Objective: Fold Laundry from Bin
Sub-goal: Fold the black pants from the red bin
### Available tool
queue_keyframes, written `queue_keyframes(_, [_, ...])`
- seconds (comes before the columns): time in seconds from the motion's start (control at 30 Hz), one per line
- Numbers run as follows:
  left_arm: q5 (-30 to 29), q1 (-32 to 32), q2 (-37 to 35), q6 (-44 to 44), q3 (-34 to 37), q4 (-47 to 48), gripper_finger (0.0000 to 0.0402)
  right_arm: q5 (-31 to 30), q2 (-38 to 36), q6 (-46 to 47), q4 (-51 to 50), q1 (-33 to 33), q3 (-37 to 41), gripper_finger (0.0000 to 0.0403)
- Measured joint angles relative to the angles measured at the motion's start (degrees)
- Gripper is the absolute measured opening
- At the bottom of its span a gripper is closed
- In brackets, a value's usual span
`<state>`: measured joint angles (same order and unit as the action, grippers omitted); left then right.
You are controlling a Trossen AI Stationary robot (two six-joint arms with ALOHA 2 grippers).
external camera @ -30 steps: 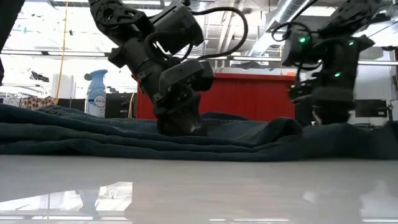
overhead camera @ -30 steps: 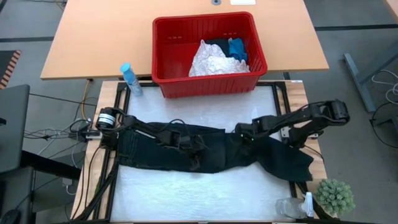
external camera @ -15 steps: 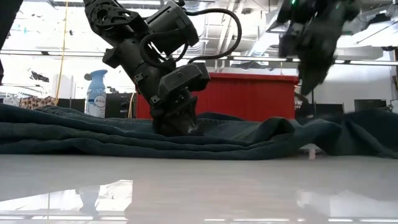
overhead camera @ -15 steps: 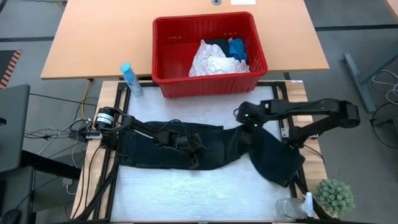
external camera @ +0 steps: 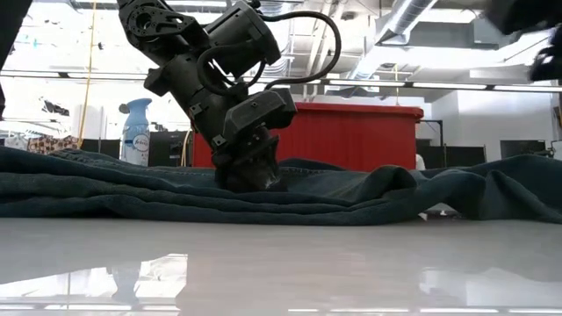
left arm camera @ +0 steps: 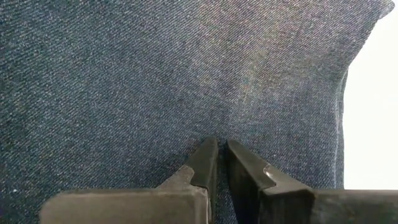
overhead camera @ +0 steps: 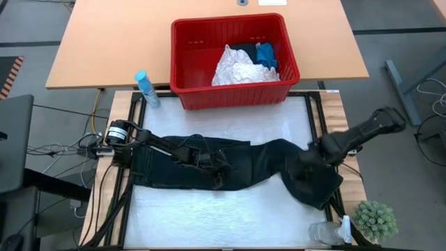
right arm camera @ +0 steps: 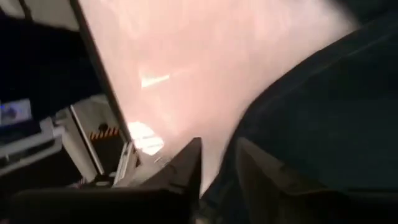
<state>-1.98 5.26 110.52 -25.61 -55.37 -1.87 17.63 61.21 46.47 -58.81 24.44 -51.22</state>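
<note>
I have the dark denim jeans point(overhead camera: 237, 164) spread across the white surface point(overhead camera: 209, 216), unfolded. My left hand point(left arm camera: 217, 163) presses them, nearly shut; right hand point(overhead camera: 311, 155) parted, empty. White and blue laundry point(overhead camera: 244, 64) waits in the red plastic bin point(overhead camera: 188, 56).

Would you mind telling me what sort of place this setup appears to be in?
Probably a robotics lab or workshop: exposed ceiling ducts, loose cables beside the framed work table, and a plain wooden desk behind it.

Two black jointed arms point(overhead camera: 167, 145) trailing looped black cables point(external camera: 299, 39).
</note>
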Motion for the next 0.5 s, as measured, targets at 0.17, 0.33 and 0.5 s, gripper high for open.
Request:
queue_keyframes(0.17, [-0.26,0.00,0.00,0.04,0.04,-0.12,0.0027,-2.37,6.22,8.18,0.75,10.49,-0.02,0.0213])
queue_keyframes(0.33, [-0.20,0.00,0.04,0.07,0.14,-0.86,0.0027,-2.85,14.36,13.59,1.19,14.41,-0.02,0.0263])
queue_keyframes(0.5, [-0.15,0.04,0.07,0.07,0.15,-1.03,0.0027,-0.87,20.49,15.20,3.94,15.98,-0.02,0.0271])
